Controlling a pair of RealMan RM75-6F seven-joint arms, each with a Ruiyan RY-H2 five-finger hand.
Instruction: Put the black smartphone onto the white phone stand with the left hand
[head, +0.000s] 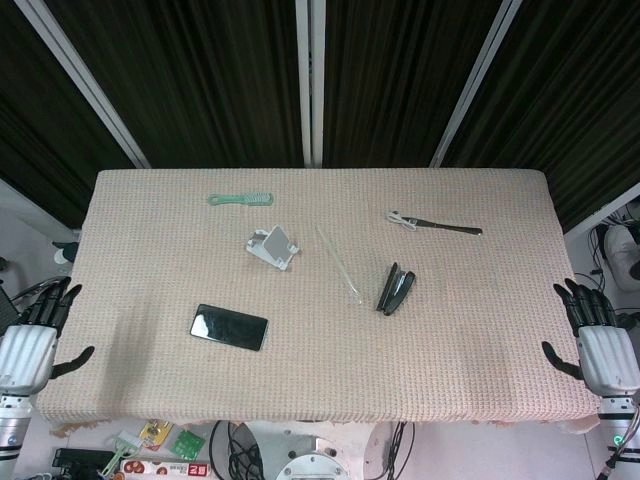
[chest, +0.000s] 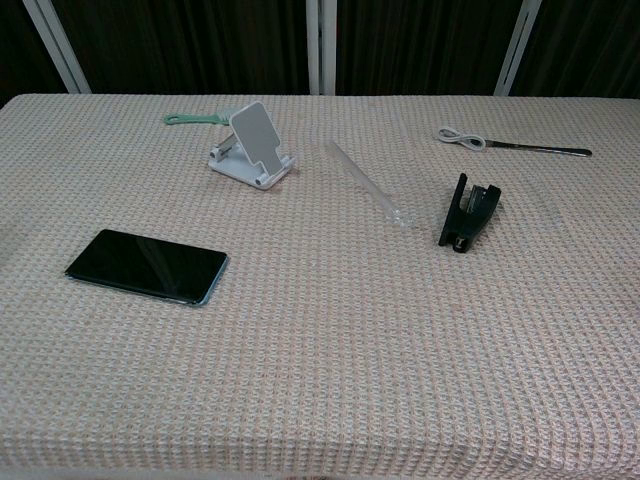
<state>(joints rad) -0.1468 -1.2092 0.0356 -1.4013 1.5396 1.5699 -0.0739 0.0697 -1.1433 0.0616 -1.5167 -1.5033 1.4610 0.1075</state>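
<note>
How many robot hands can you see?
2. The left hand is off the table's left edge, the right hand off its right edge. Both are open and hold nothing. Only the head view shows them.

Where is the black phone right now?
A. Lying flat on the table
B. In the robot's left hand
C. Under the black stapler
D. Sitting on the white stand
A. The phone lies flat on the table, nearer the camera than the white stand, which holds nothing; the left hand waits at the table's edge, holding nothing.
</note>
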